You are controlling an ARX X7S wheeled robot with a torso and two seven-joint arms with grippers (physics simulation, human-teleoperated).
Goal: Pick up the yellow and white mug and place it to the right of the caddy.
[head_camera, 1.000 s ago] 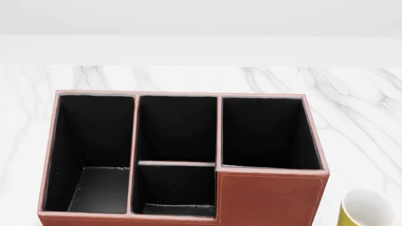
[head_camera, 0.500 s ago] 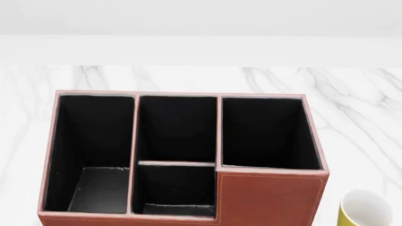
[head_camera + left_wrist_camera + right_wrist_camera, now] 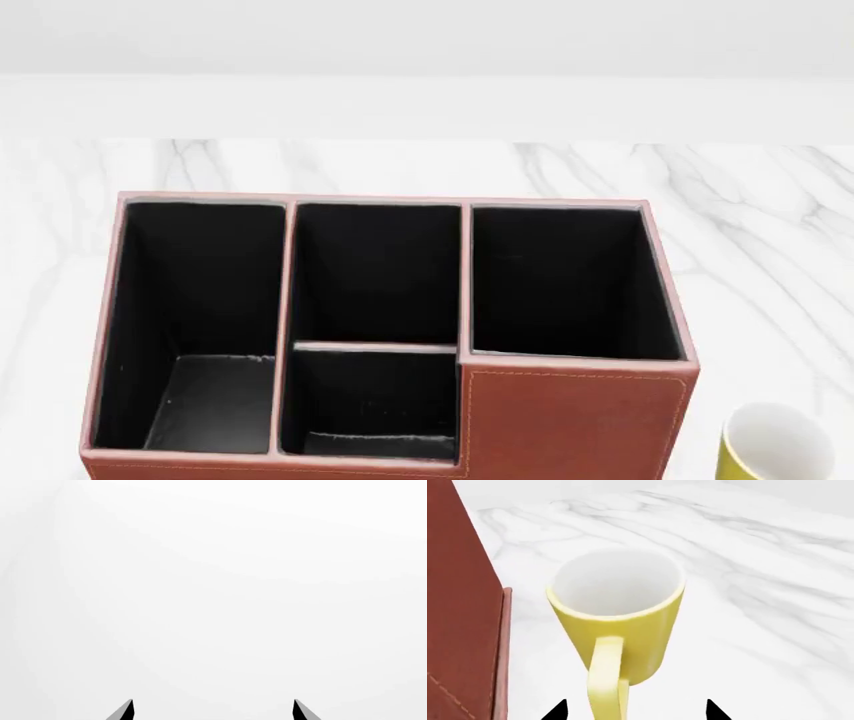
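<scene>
The yellow and white mug (image 3: 620, 615) stands on the marble table just to the right of the caddy (image 3: 574, 420), a large reddish-brown box with black-lined compartments. In the head view only the mug's (image 3: 777, 445) top shows, at the bottom right corner. My right gripper (image 3: 637, 711) is open, its two dark tips on either side of the mug's yellow handle (image 3: 606, 680) without touching it. The caddy's brown side wall (image 3: 460, 605) is close beside the mug. My left gripper (image 3: 213, 711) is open with nothing between its tips, facing plain white. Neither gripper shows in the head view.
White marble tabletop (image 3: 747, 220) extends behind and to the right of the caddy. A plain white wall (image 3: 427, 40) runs behind the table's far edge.
The mug sits a touch lower in the head view than a second ago. The caddy has not moved.
</scene>
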